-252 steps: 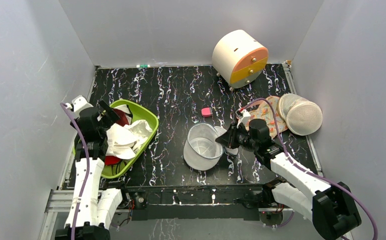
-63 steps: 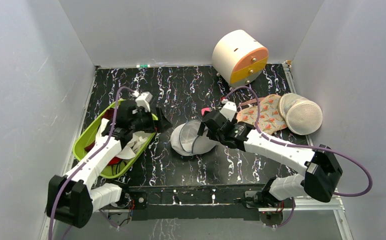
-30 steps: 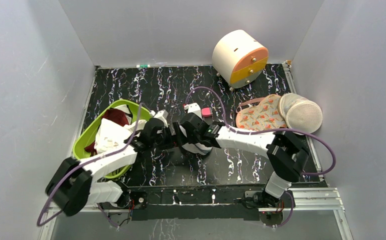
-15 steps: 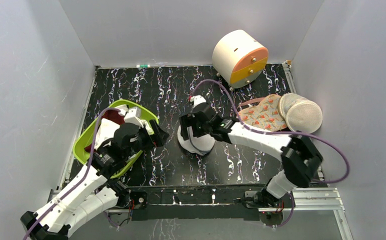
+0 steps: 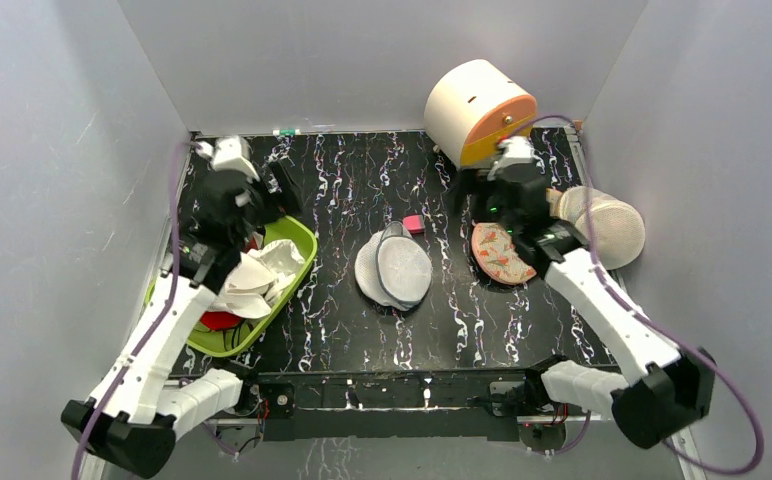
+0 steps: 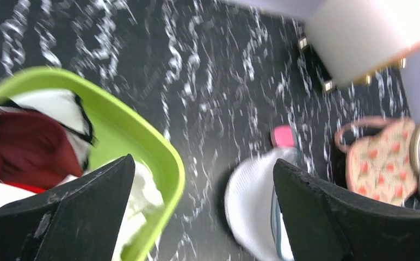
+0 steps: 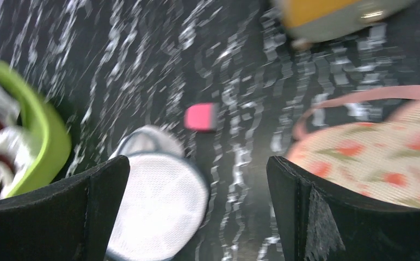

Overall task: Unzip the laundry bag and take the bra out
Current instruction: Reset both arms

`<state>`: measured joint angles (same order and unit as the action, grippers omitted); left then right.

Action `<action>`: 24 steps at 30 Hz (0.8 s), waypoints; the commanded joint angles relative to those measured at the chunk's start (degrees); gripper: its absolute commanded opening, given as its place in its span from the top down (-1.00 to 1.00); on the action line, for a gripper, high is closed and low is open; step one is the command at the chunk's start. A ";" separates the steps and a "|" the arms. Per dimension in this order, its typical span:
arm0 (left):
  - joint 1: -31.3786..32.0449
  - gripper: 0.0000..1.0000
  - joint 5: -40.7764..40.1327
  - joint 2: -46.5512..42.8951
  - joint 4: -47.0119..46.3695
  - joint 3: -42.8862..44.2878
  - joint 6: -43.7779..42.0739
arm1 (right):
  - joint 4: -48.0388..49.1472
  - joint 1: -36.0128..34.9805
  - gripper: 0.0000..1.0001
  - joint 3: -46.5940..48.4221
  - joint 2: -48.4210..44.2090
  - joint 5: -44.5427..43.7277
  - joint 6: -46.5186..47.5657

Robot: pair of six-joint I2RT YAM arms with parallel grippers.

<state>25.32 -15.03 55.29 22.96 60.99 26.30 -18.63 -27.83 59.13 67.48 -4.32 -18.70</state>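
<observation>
The laundry bag (image 5: 394, 268), a white mesh pouch with a dark zip line, lies flat mid-table with its two halves slightly offset. It also shows in the left wrist view (image 6: 251, 201) and the right wrist view (image 7: 161, 201). A bright red bit of fabric, the bra (image 5: 220, 320), peeks from under white cloth in the green basket (image 5: 302, 240). My left gripper (image 5: 274, 195) (image 6: 202, 163) hangs open and empty, high above the basket's far end. My right gripper (image 5: 470, 198) (image 7: 198, 160) is open and empty, raised at the back right of the bag.
A dark maroon garment (image 6: 28, 149) and white cloth fill the basket. A pink block (image 5: 414, 223) lies just behind the bag. The orange floral piece (image 5: 502, 252) and a domed mesh bag (image 5: 607, 232) are at the right. A white-and-orange drum (image 5: 477, 105) stands at the back.
Both arms have pulled up and away from the bag, left toward the back left, right toward the back right. The right gripper opened and let the bag go; it now lies flat.
</observation>
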 commanded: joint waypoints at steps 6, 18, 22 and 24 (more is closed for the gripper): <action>-9.43 -0.97 8.94 3.80 -2.67 23.17 -10.72 | -5.54 8.43 -0.96 12.14 -19.82 -9.47 7.26; -9.43 -0.97 10.24 -5.82 -7.51 23.32 -14.57 | -8.63 8.41 -0.96 22.86 -21.34 -10.40 9.30; -9.44 -0.97 8.90 -5.68 -5.36 23.24 -15.07 | -5.16 8.43 -0.96 19.01 -23.79 -6.40 10.34; -9.47 -0.97 9.02 -5.43 -5.41 22.97 -14.83 | -6.48 8.41 -0.96 20.01 -22.77 -8.67 9.11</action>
